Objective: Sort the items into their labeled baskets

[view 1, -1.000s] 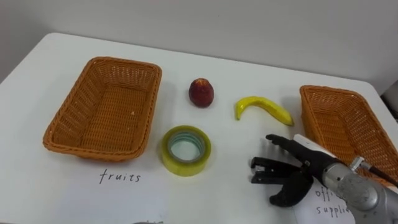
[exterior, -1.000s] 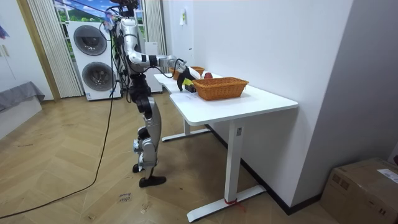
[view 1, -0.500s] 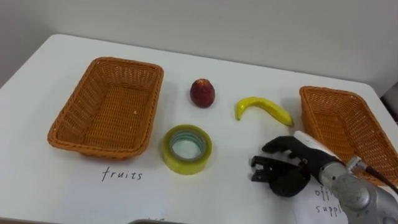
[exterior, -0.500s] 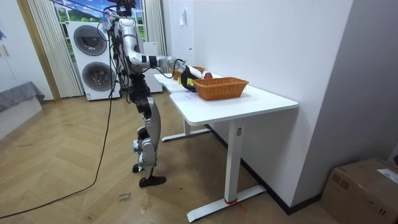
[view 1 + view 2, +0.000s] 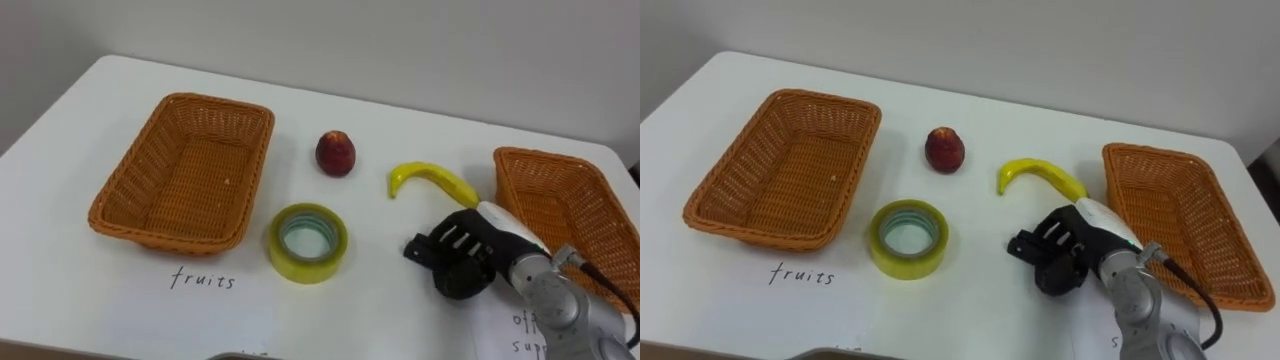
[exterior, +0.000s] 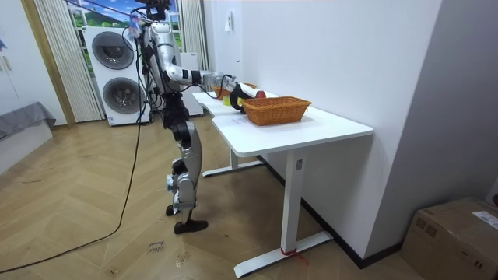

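left eye view: white table with two wicker baskets. the fruit basket sits at 9 o'clock, empty, with a handwritten label on the table below it. the office basket sits at 3 o'clock, also empty. between them: red apple at 12, banana at about 1, yellow tape roll in the middle, nearer the robot. the right hand is low over the table, at 3 o'clock from the tape and 6 o'clock from the banana. its fingers are closing around a black stapler, and it touches neither tape nor banana.

right eye view: same layout. the hand is just beside the banana's near end, and the tape is well apart at its 9 o'clock.

room view: robot stands upright at the table's long side, right arm stretched over the top. washing machines stand behind it.

judgement: nothing sorted yet, so this is the first pick. the stapler is the target. next move calls for finishing the grip on the stapler, lifting it, then carrying it across to the office basket at 3 o'clock.
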`<state>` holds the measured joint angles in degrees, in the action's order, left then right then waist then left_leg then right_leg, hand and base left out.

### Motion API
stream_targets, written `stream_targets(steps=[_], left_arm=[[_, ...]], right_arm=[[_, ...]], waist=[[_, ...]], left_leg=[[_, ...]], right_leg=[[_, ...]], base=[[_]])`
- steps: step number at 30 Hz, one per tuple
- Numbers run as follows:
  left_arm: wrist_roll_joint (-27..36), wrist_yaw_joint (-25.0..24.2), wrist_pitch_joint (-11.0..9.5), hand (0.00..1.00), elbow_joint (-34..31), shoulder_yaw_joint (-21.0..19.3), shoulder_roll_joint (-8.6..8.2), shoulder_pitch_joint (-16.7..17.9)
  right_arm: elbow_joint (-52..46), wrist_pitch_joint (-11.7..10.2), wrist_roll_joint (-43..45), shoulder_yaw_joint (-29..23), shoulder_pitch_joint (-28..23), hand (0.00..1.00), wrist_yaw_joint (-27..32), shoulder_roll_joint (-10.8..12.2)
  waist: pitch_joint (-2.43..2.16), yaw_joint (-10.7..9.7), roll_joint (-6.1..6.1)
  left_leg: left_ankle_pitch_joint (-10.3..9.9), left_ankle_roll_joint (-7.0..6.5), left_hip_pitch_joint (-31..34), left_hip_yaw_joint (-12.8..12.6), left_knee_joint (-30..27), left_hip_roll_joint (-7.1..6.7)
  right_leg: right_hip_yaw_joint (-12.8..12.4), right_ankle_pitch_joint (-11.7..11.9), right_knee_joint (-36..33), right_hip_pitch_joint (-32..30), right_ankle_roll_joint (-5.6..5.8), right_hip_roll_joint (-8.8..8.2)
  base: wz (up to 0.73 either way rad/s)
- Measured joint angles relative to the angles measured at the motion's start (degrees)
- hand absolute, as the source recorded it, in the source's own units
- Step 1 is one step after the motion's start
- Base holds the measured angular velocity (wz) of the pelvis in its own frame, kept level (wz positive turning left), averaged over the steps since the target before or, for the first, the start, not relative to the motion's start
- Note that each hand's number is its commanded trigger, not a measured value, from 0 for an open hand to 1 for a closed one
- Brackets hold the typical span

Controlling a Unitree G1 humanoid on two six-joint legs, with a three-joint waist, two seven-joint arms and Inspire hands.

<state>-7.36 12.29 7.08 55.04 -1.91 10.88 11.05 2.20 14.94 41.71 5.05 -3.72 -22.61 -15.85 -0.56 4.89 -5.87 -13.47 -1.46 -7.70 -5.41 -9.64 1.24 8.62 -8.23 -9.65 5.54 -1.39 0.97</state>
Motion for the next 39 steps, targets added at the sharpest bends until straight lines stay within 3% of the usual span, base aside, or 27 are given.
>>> stream_targets(steps=[10, 19, 20, 24, 27, 31, 36, 39], left_arm=[[0.2, 0.7, 0.1, 0.0, 0.2, 0.1, 0.0, 0.1], [2.0, 2.7, -0.2, 0.0, 1.3, 0.3, -0.16, -0.2], [2.0, 2.7, -1.1, 0.0, 1.9, 0.2, -0.26, -0.2], [2.0, 2.7, -2.2, 0.0, 2.4, -0.4, -0.66, 0.7], [2.0, 2.5, -2.5, 0.0, 2.4, -1.4, -0.8, 1.4], [2.1, 2.3, -3.9, 0.0, 2.3, -2.4, -0.87, 2.0], [2.2, 2.4, -6.2, 0.0, 2.4, -3.9, -1.33, 2.6], [2.2, 2.5, -7.0, 0.0, 2.5, -3.7, -1.34, 2.8]], right_arm=[[0.1, -0.2, -1.2, 0.2, -0.3, 1.0, 0.6, 0.0], [0.3, -2.2, -4.0, -0.9, -0.9, 1.0, 3.3, 0.4], [-0.4, -2.7, -4.3, -1.7, -1.0, 1.0, 3.0, 0.8], [-4.8, -3.4, -5.7, -2.4, -2.6, 1.0, 2.4, 0.9], [-7.9, -4.4, -9.4, -3.1, -2.6, 1.0, 2.5, 0.9], [-10.4, -5.6, -13.2, -5.3, -2.7, 1.0, 3.0, 0.9], [-11.6, -8.9, -16.4, -10.6, -2.6, 1.0, 6.7, 0.9], [-11.7, -10.2, -17.1, -11.7, -2.5, 1.0, 8.9, 0.9]], waist=[[0.0, 0.1, 0.07], [0.15, -0.7, 0.69], [0.18, -0.8, 0.87], [0.78, -1.8, 1.98], [0.9, -3.1, 2.2], [0.68, -3.2, 1.83], [0.23, -3.1, 1.01], [0.26, -3.1, 0.8]], left_leg=[[0.1, 0.1, -0.1, 0.0, 0.0, 0.02], [0.1, 0.11, 0.0, -0.1, 0.0, 0.04], [0.1, 0.06, 0.3, -0.2, 0.1, 0.04], [0.1, 0.04, 0.5, -0.4, 0.2, 0.03], [0.1, 0.05, 0.5, -0.7, 0.3, 0.03], [0.2, 0.07, 0.4, -0.7, 0.6, 0.02], [0.2, -0.01, 0.0, -0.7, 0.4, 0.04], [0.2, -0.03, -0.2, -0.9, 0.5, 0.03]], right_leg=[[-0.1, 0.1, 0.0, 0.0, -0.15, 0.07], [-0.7, 0.1, -0.1, -0.2, -0.17, 0.04], [-0.7, 0.1, -0.2, -0.6, -0.17, 0.02], [-0.6, 0.1, -0.1, -0.8, -0.16, 0.01], [-0.7, 0.1, 0.0, -0.9, -0.15, 0.04], [-1.0, 0.1, 0.0, -1.1, -0.14, 0.07], [-1.4, 0.1, 0.0, -0.8, -0.14, 0.08], [-1.8, 0.1, -0.2, -0.6, -0.11, 0.1]], base=[[0.0], [0.0], [-0.06], [-0.01], [0.0], [-0.02], [0.0], [-0.03]])
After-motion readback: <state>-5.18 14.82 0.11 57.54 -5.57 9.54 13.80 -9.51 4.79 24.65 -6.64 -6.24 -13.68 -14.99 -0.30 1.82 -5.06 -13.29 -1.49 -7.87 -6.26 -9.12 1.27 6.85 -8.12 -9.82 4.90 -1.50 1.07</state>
